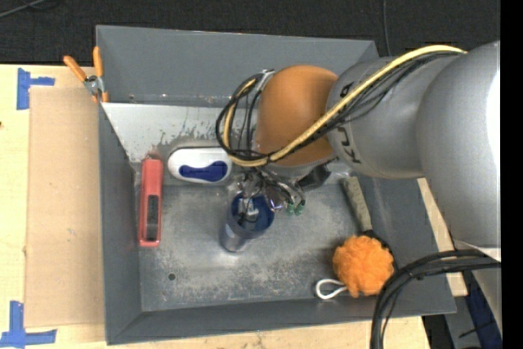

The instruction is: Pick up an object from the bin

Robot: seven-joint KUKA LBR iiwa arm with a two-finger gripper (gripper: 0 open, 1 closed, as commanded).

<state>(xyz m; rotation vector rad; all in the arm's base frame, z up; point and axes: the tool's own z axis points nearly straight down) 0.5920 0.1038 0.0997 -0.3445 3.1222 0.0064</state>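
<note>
Gripper point(249, 212) sits low in the bin point(188, 286), over a blue-grey cylinder thing point(234, 238); can't tell if it's clamped. Orange pouf point(364, 264) lies well apart.

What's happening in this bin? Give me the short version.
A silver robot arm reaches in from the right, its hand down low in the middle of the grey metal bin, right over a small blue-and-grey rounded thing. Whether it has a grip on it cannot be told. A white oval thing with a blue patch, a long flat red block and a fluffy orange ball with a white loop lie apart from the hand.
</note>
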